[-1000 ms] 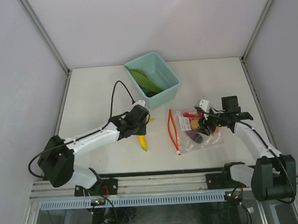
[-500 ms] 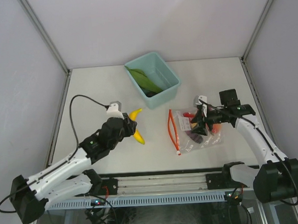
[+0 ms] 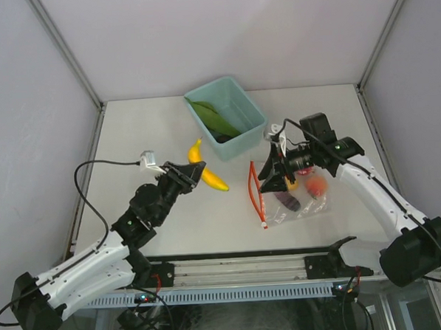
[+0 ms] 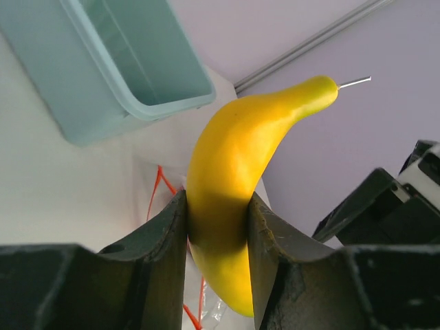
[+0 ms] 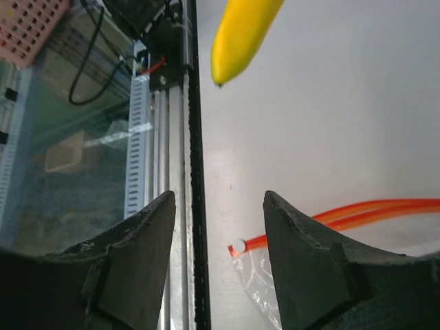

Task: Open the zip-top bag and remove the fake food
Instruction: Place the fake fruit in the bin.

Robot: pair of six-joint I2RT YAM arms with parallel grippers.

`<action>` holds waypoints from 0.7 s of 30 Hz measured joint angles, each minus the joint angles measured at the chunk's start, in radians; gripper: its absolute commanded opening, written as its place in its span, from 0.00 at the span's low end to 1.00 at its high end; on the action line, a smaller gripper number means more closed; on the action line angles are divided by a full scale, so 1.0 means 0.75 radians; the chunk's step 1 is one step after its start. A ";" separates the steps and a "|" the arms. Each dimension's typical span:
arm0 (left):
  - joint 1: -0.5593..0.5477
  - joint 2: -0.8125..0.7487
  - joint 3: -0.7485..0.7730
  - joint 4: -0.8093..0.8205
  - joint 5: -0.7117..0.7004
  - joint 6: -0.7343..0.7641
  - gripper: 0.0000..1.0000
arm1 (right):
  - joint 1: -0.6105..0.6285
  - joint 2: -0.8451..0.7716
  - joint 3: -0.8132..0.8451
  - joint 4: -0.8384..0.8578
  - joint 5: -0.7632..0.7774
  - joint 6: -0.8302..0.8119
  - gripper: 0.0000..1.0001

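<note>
My left gripper point(image 3: 192, 174) is shut on a yellow fake banana point(image 3: 215, 181), held above the table between the teal bin and the bag. In the left wrist view the banana point(image 4: 237, 158) is clamped between both fingers point(image 4: 165, 240). The clear zip-top bag point(image 3: 305, 203) lies at the right, its red-orange zipper point(image 3: 254, 191) spread apart at the left. An orange-red peach point(image 3: 316, 184) and a dark purple eggplant point(image 3: 288, 201) show inside it. My right gripper point(image 3: 272, 183) hovers open over the bag's mouth with nothing between its fingers point(image 5: 148, 234). The zipper point(image 5: 357, 210) runs under them.
The teal bin point(image 3: 248, 104) stands at the back centre with a long green piece point(image 3: 212, 119) inside. The table's front rail point(image 5: 194, 172) shows at the left of the right wrist view. The banana's tip point(image 5: 237, 41) shows at the top of the right wrist view.
The left arm has swung back and raised the banana off the table, toward the bin. The right gripper has risen and moved left above the bag to over its mouth.
</note>
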 measured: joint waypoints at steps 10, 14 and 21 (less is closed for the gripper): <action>-0.060 0.217 0.074 0.153 0.035 -0.012 0.00 | 0.080 0.150 0.080 0.417 -0.024 0.789 0.62; -0.101 0.299 0.145 0.194 0.035 -0.007 0.00 | 0.134 0.190 0.095 0.490 -0.002 0.939 0.61; -0.136 0.387 0.208 0.267 0.039 -0.008 0.00 | 0.206 0.245 0.127 0.504 0.077 1.011 0.54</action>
